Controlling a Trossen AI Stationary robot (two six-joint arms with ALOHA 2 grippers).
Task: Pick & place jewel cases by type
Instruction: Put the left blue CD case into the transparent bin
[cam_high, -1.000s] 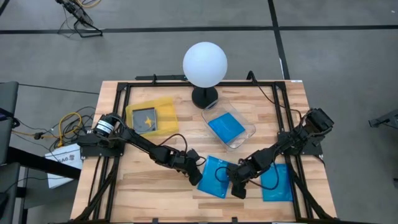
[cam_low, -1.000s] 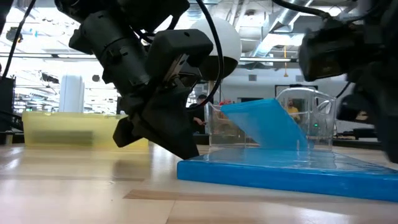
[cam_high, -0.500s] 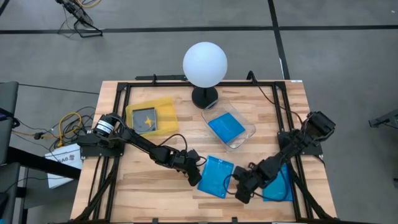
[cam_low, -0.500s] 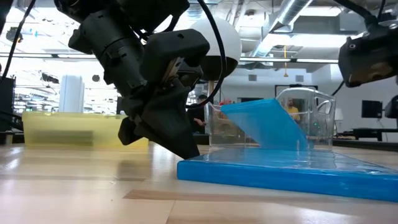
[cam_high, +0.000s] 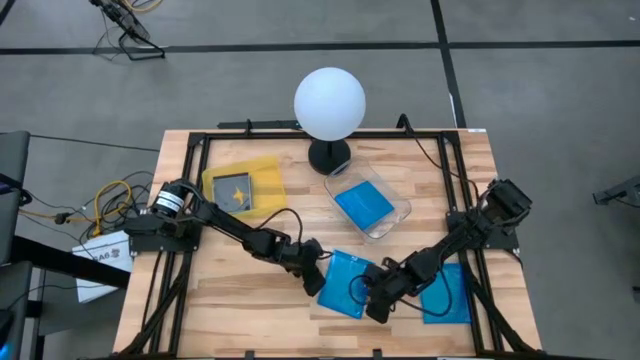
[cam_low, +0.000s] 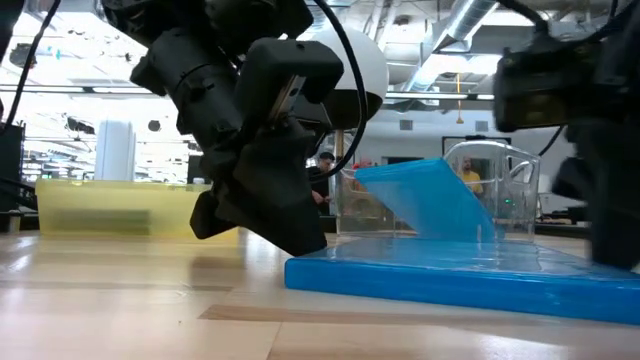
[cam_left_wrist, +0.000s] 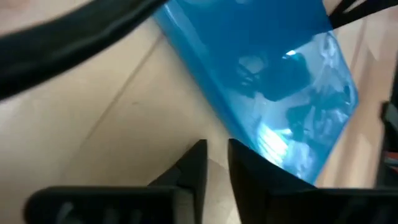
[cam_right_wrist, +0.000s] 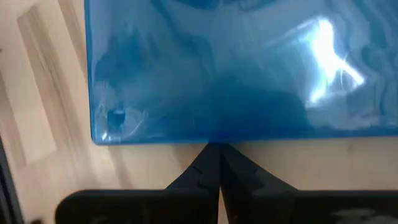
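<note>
Blue jewel case (cam_high: 363, 205) in clear tray (cam_high: 398, 200); dark case (cam_high: 236, 189) in yellow tray (cam_high: 266, 168). Left fingers (cam_left_wrist: 198, 163) narrowly apart, right fingers (cam_right_wrist: 208, 163) together.

Bright blue jewel cases (cam_high: 348, 283), a yellow tray (cam_high: 243, 187) (translucent), a white globe lamp (cam_high: 329, 103), pale striped wood table (cam_high: 220, 295).

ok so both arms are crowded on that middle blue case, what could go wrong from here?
1. The left gripper and right gripper sit at opposite edges of the same blue case, close together; the arms may collide.
2. The right fingers are shut, tips at the case's edge; they may push it rather than lift it.
3. The left fingers show only a narrow gap at the edge of the flat-lying case; a grip could slip.
</note>
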